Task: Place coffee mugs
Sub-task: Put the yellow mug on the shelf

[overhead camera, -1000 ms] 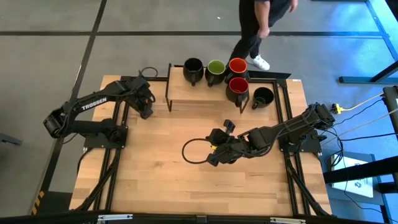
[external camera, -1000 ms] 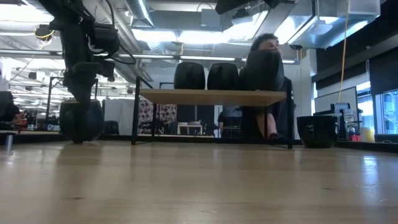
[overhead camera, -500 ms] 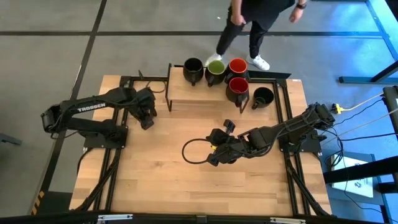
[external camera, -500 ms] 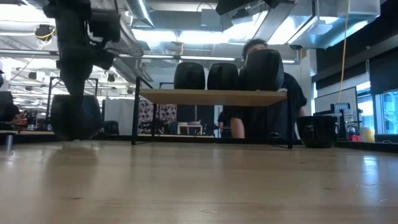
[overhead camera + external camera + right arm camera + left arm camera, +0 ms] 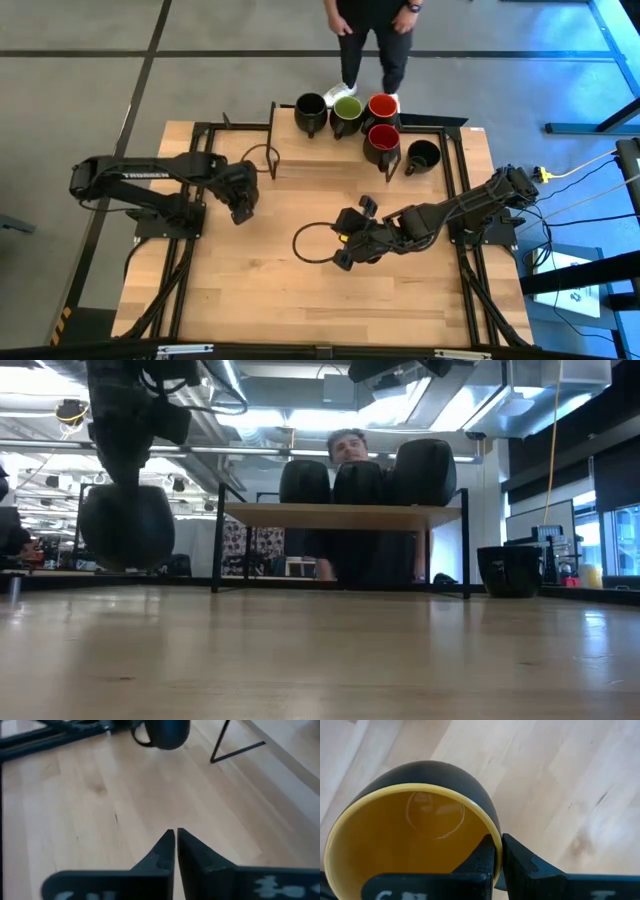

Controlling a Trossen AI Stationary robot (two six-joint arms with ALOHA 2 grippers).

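Note:
My left gripper (image 5: 240, 203) (image 5: 498, 840) is shut on a black mug with a yellow inside (image 5: 415, 835), carried above the left half of the table (image 5: 125, 525). Four mugs stand on the low wooden shelf (image 5: 300, 150) at the far edge: a black one (image 5: 311, 112), a green one (image 5: 347, 110) and two red ones (image 5: 382, 105) (image 5: 383, 138). Another black mug (image 5: 424, 154) (image 5: 510, 570) stands on the table to the right of the shelf. My right gripper (image 5: 343, 255) (image 5: 175, 842) is shut and empty, high over the middle of the table. My left gripper holds the yellow-lined mug by its rim (image 5: 496, 851), pinched with one finger inside the mug and one outside. The fingers come from above, pointing down. The mug hangs upright below them, lifted clear of the table.
A person stands just beyond the far edge, behind the shelf (image 5: 372, 40). The shelf's thin black legs (image 5: 235, 745) stand on the table. A cable loop (image 5: 312, 243) lies beside my right gripper. Bare wood lies toward the near edge (image 5: 300, 300).
My left gripper has carried the yellow-lined mug from near the shelf's left end toward the near edge and a little to the right, keeping it upright and held. The person beyond the table has walked toward the left.

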